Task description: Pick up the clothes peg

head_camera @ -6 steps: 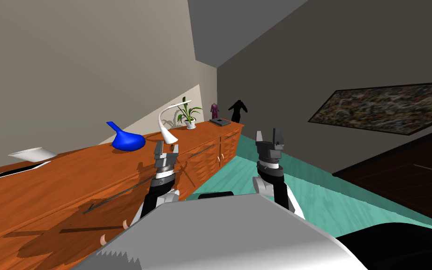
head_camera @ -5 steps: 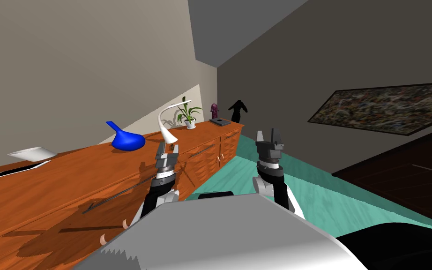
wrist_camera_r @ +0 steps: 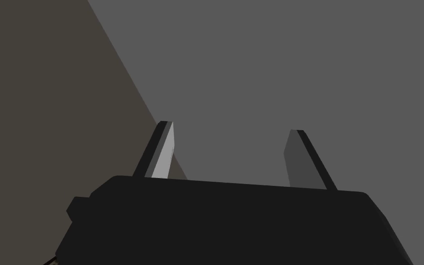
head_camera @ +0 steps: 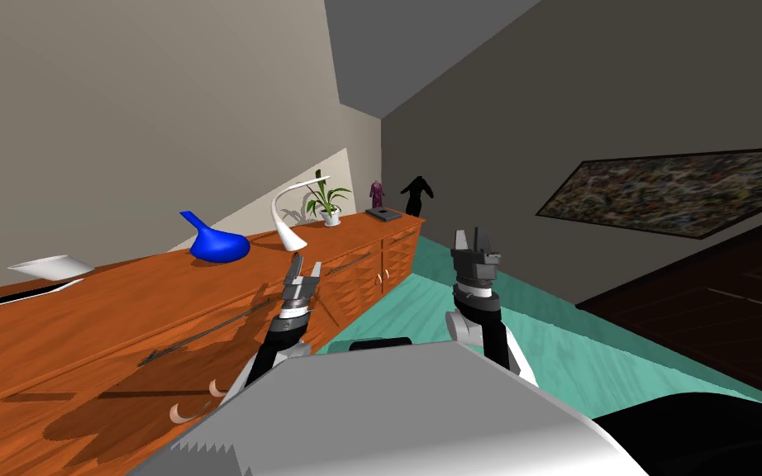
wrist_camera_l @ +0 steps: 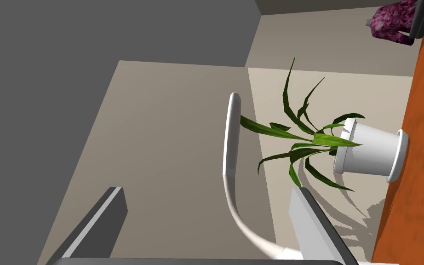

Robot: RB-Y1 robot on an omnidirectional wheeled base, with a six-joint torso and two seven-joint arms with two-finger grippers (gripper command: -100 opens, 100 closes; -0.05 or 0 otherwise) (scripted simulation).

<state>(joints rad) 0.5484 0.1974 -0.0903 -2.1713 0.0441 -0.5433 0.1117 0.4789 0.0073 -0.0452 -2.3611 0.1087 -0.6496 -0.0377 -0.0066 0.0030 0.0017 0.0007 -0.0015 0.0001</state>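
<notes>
A finger (wrist_camera_l: 314,225) of my left gripper (wrist_camera_l: 206,191) hides the base of the white lamp (wrist_camera_l: 231,138). The purple figurine (wrist_camera_l: 392,20) is cut off by the edge, the sideboard (wrist_camera_l: 418,207) too.

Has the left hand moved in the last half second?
Yes. The left hand has shifted right of the lamp, toward the front edge of the sideboard.
</notes>
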